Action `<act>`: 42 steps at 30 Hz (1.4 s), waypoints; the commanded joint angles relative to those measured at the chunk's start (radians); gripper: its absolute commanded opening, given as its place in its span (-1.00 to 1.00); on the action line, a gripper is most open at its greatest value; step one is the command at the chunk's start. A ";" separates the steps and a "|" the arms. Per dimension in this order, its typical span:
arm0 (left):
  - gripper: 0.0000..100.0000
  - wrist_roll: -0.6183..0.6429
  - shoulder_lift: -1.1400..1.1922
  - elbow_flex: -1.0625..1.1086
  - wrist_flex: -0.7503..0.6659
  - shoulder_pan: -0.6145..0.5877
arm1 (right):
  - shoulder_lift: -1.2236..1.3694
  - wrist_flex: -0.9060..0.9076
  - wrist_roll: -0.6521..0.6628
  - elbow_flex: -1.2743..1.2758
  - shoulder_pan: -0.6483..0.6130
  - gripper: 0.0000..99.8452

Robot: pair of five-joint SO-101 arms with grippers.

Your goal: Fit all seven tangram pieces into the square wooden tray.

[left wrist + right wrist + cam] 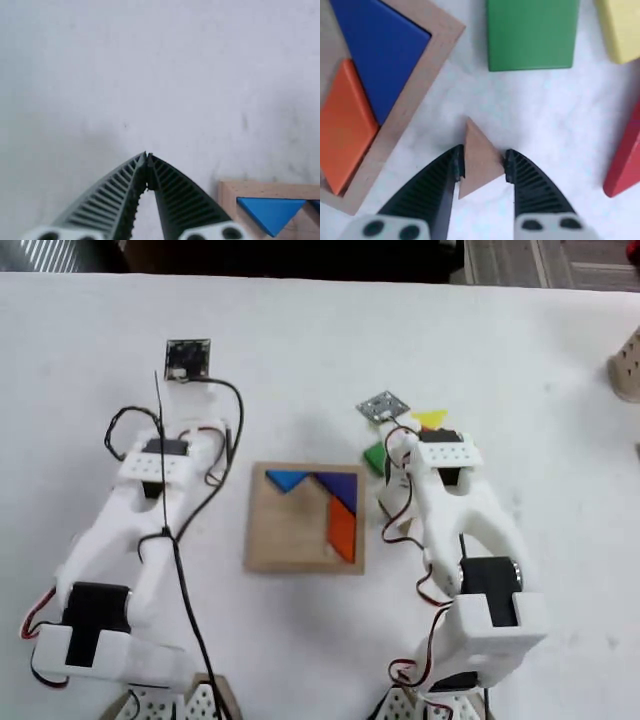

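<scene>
Right wrist view showed the right gripper point(484, 161) squeezed narrow on a small pale brown wooden triangle point(478, 159), with one finger on each side. The triangle's pointy tip aimed away from the gripper, out past the fingers. I could not tell if the triangle was lifted or sat on the white table point(545, 110). The square wooden tray point(422, 85) lay just beside the triangle, off to one side. In it sat a big dark blue triangle point(380, 50) and an orange slanted piece point(345, 120). A green square block point(530, 32), a yellow piece point(620, 30) and a red piece point(625, 165) lay on the table outside the tray.

From the high view, the tray sat between the two arms, and its open wood was on the left arm's side. So I think the triangle must go sideways, over the rim. The right arm was nearer, since it held the piece.

The left gripper point(147, 162) was closed tight with nothing in it, near the tray corner by a small light blue triangle point(270, 212)
</scene>
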 commanded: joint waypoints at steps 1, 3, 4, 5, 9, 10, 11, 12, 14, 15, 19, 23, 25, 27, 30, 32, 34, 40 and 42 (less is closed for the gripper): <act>-0.95 -0.009 -0.004 -0.015 -0.025 -0.004 | 0.002 0.008 0.009 -0.032 0.002 -0.91; -0.95 -0.011 -0.004 -0.015 -0.025 -0.004 | -0.002 0.010 0.009 -0.032 0.002 -0.92; -0.95 -0.011 -0.004 -0.015 -0.025 -0.004 | -0.007 0.021 0.009 -0.034 0.002 -0.92; -0.95 -0.011 -0.004 -0.015 -0.025 -0.004 | -0.008 0.042 0.008 -0.041 0.002 -0.92; -0.95 -0.011 -0.004 -0.015 -0.025 -0.004 | -0.039 0.153 0.003 -0.098 -0.007 -0.92; -0.95 -0.011 -0.004 -0.015 -0.025 -0.004 | -0.048 0.171 -0.014 -0.110 -0.007 -0.92; -0.95 -0.011 -0.004 -0.015 -0.025 -0.004 | -0.059 0.183 -0.035 -0.117 -0.005 -0.92; -0.95 -0.011 -0.004 -0.015 -0.025 -0.004 | -0.068 0.191 -0.048 -0.121 -0.004 -0.92; -0.95 -0.011 -0.004 -0.015 -0.025 -0.004 | -0.084 0.209 -0.060 -0.123 -0.005 -0.92; -0.95 -0.011 -0.004 -0.015 -0.025 -0.004 | -0.093 0.223 -0.063 -0.123 -0.007 -0.92; -0.95 -0.011 -0.004 -0.015 -0.025 -0.005 | -0.140 0.285 -0.064 -0.123 -0.041 -0.92; -0.95 -0.011 -0.004 -0.015 -0.025 -0.008 | -0.209 0.344 -0.064 -0.123 -0.130 -0.92; -0.95 -0.011 -0.004 -0.015 -0.025 -0.008 | -0.246 0.352 -0.064 -0.120 -0.186 -0.92; -0.95 -0.011 -0.004 -0.015 -0.025 -0.008 | -0.265 0.348 -0.086 -0.118 -0.249 -0.91; -0.95 -0.011 -0.005 -0.015 -0.025 -0.008 | -0.268 0.317 -0.135 -0.118 -0.349 -0.91; -0.95 -0.011 -0.005 -0.015 -0.025 -0.010 | -0.268 0.268 -0.133 -0.115 -0.409 -0.91; -0.95 -0.011 -0.007 -0.015 -0.025 -0.010 | -0.257 0.214 -0.133 -0.107 -0.455 -0.91; -0.95 -0.011 -0.008 -0.015 -0.025 -0.010 | -0.116 0.045 -0.132 -0.104 -0.539 -0.91; -0.95 -0.011 -0.008 -0.015 -0.025 -0.010 | -0.067 0.041 -0.118 -0.126 -0.545 -0.87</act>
